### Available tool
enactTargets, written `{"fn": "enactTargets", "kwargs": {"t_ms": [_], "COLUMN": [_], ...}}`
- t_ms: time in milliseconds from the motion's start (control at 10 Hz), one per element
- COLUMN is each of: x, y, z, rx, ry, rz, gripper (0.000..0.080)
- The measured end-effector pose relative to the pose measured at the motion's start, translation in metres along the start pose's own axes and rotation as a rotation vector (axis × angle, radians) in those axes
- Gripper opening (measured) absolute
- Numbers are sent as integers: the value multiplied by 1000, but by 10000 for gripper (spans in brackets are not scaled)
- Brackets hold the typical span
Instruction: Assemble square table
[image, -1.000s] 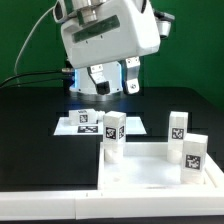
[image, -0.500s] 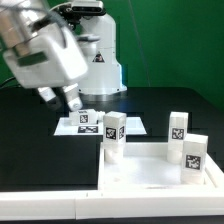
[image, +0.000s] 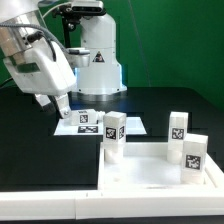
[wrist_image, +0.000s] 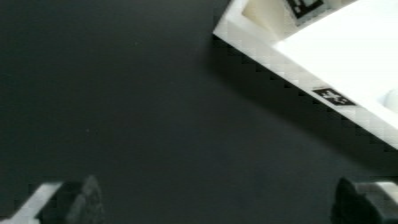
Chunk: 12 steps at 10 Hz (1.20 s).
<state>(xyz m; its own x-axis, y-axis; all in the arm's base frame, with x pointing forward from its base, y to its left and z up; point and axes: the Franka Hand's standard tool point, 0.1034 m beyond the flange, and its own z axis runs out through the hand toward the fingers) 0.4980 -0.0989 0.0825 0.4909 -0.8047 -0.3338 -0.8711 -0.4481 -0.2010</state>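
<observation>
The square table's white slab (image: 150, 176) lies at the front right of the exterior view. Three short white legs with tags stand upright on it: one at its back-left corner (image: 113, 138), one at the back right (image: 178, 128) and one at the front right (image: 192, 153). A fourth leg lies on its side on the marker board. My gripper (image: 57, 104) hangs over the dark table to the left of the marker board (image: 95, 123), well away from the slab. In the wrist view the gripper (wrist_image: 222, 205) is open and empty, with its fingertips (wrist_image: 71, 203) wide apart over bare black table.
A long white bar (image: 45, 199) runs along the front left, meeting the slab. The white robot base (image: 98, 62) stands behind the marker board. A white tagged edge, likely the marker board (wrist_image: 338, 60), crosses one corner of the wrist view.
The arm has swung from above the marker board to the exterior view's left and come lower beside the board. The slab and legs have not moved.
</observation>
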Motion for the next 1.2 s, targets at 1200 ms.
{"fn": "enactTargets", "kwargs": {"t_ms": [1200], "x": [-48], "y": [122], "z": [31], "rx": [40], "ry": [-535], "rz": [43], "gripper": [649]}}
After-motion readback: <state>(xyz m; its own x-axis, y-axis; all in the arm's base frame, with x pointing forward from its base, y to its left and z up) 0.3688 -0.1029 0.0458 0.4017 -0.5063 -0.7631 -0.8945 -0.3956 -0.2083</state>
